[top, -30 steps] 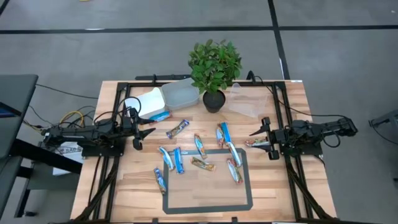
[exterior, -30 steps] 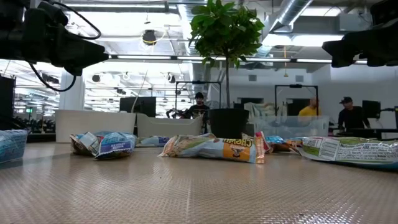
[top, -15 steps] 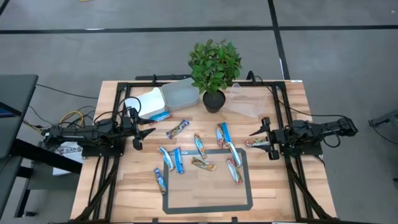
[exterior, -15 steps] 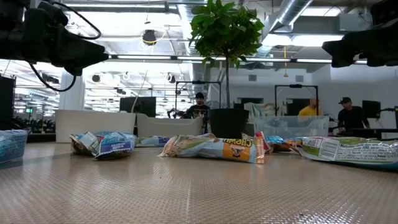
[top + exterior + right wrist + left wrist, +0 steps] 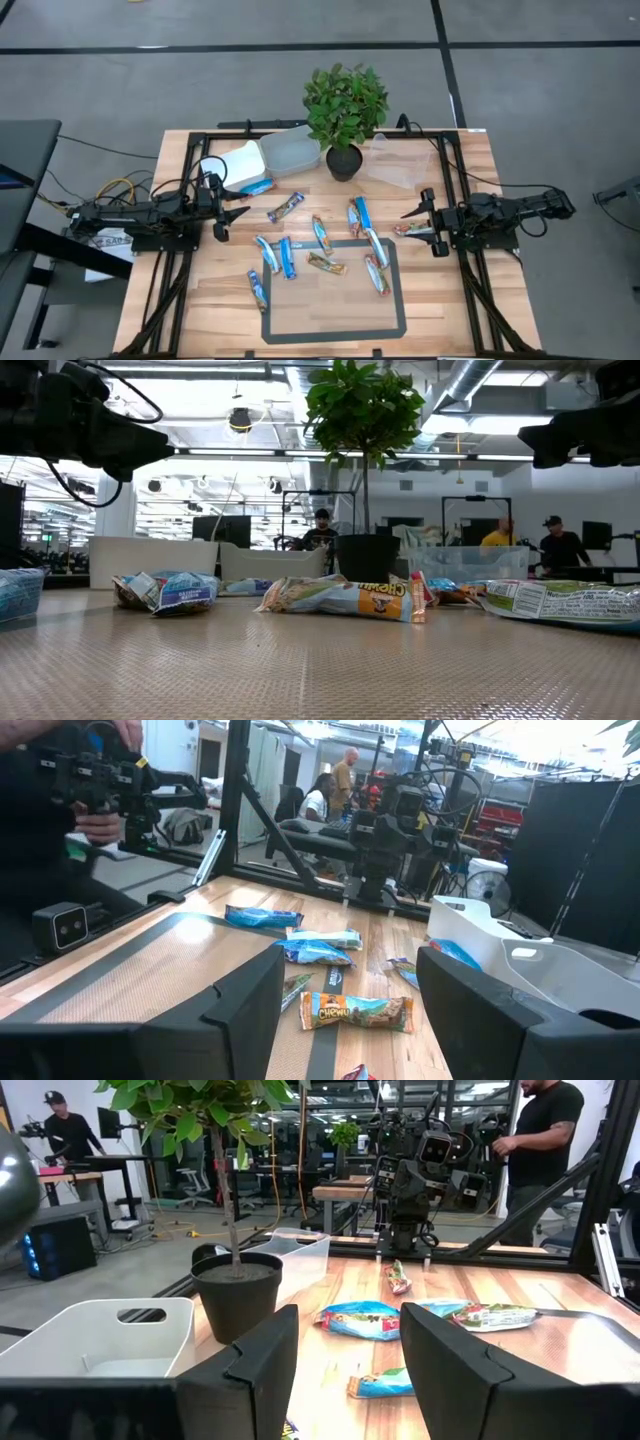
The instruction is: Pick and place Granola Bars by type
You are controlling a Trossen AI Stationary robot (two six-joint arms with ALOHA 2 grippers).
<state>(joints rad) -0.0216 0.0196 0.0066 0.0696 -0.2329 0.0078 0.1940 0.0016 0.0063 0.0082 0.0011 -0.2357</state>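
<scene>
left gripper (image 5: pixel 232 213) apart, empty | right gripper (image 5: pixel 412 217) apart, empty | Granola Bars (image 5: pixel 320 235) between

Even, bright overhead light; table (image 5: pixel 440 300) top lit flat, shadows short and soft. Low view: ceiling lights blown out behind plant (image 5: pixel 364 420), arms silhouetted, near table surface blurred. Wrist views: fingers (image 5: pixel 262 1360) dark and soft, window glare at far background.

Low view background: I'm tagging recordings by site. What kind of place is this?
Likely a robotics lab or open workshop: exposed ceiling ducts, people at desks with monitors, another robot rig beyond the table.
</scene>
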